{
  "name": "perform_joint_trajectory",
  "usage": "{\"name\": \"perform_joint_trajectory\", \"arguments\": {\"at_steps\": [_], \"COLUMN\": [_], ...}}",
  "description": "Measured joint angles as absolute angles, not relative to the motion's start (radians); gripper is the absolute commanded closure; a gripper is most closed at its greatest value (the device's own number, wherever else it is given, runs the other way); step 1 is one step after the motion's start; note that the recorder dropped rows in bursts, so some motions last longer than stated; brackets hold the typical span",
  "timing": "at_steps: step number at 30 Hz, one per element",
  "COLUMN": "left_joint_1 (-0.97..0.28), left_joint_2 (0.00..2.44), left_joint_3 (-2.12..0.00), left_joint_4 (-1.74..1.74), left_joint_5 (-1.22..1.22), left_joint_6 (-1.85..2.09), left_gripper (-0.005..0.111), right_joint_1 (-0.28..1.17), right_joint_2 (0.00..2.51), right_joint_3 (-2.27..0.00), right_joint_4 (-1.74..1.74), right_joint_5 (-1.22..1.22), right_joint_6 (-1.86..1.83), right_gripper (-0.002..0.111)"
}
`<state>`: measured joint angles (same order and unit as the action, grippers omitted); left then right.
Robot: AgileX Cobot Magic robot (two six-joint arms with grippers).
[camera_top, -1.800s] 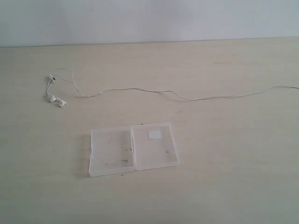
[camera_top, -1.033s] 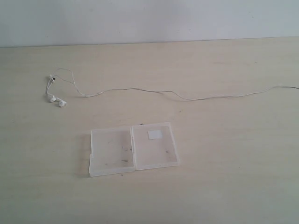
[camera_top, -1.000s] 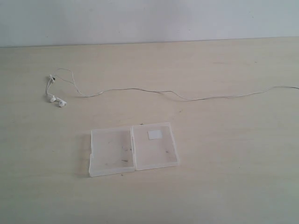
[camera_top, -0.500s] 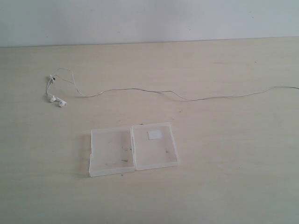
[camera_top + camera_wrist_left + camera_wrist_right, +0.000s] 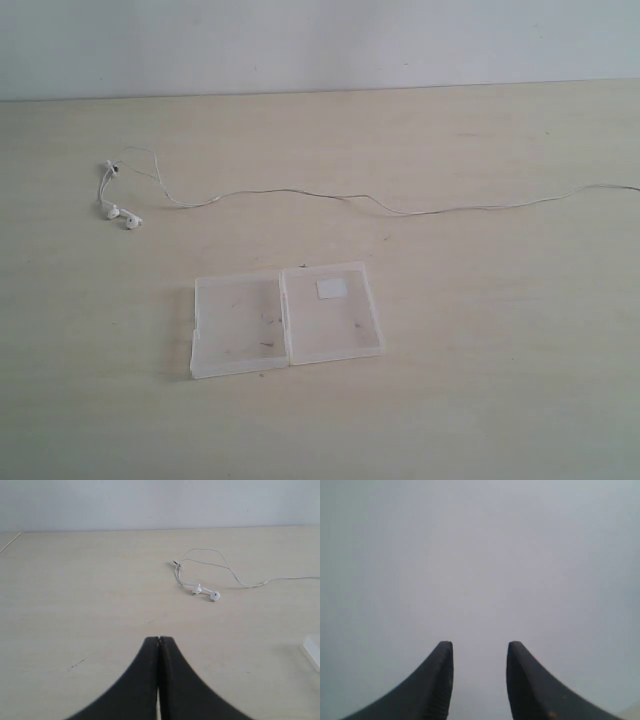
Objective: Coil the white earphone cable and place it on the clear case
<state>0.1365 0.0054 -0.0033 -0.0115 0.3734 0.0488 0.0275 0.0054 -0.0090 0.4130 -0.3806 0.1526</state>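
Cable: uncoiled, lying flat on the counter in a long wavy line across its far half. Earbuds toward the far-left corner, the two side by side, with a small loop of wire just behind them. From there the wire runs toward the right edge and leaves the exterior view; plug end not seen.

Case: open flat, two square halves side by side, mid-counter toward the near edge, slightly left of centre. White sticker on the right half, near its far side. Dark specks inside. Case and cable apart, bare counter between.

Left tool: jaws pressed together, nothing between them, above bare counter with the earbuds ahead of it.

Right tool: jaws a narrow gap apart, empty, facing a plain grey surface.
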Motion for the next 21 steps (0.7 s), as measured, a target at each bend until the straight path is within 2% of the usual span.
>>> {"name": "perform_joint_trajectory", "arguments": {"at_steps": [3,5,6,8,9,16,21], "left_joint_1": [0.136,0.136,0.136,0.136,0.136,0.136,0.136], "left_joint_2": [0.005,0.005,0.005,0.005,0.005,0.005,0.005], "left_joint_3": [-0.003,-0.003,-0.003,-0.003,-0.003,-0.003,-0.003], "left_joint_4": [-0.012,-0.012,-0.012,-0.012,-0.012,-0.012,-0.012], "left_joint_5": [0.373,0.373,0.373,0.373,0.373,0.373,0.373], "left_joint_6": [0.049,0.049,0.049,0.049,0.049,0.049,0.049], "left_gripper": [0.107,0.107,0.107,0.107,0.107,0.107,0.107], "right_joint_1": [0.028,0.028,0.028,0.028,0.028,0.028,0.028], "right_joint_2": [0.005,0.005,0.005,0.005,0.005,0.108,0.387], "right_joint_3": [-0.009,-0.009,-0.009,-0.009,-0.009,-0.108,-0.326], "right_joint_4": [0.434,0.436,0.436,0.438,0.438,0.443,0.313], "right_joint_5": [-0.42,-0.424,-0.429,-0.453,-0.475,-0.539,-0.509], "right_joint_6": [0.168,0.17,0.179,0.214,0.238,0.305,0.305], "right_gripper": [0.073,0.078,0.083,0.103,0.108,0.108,0.108]}}
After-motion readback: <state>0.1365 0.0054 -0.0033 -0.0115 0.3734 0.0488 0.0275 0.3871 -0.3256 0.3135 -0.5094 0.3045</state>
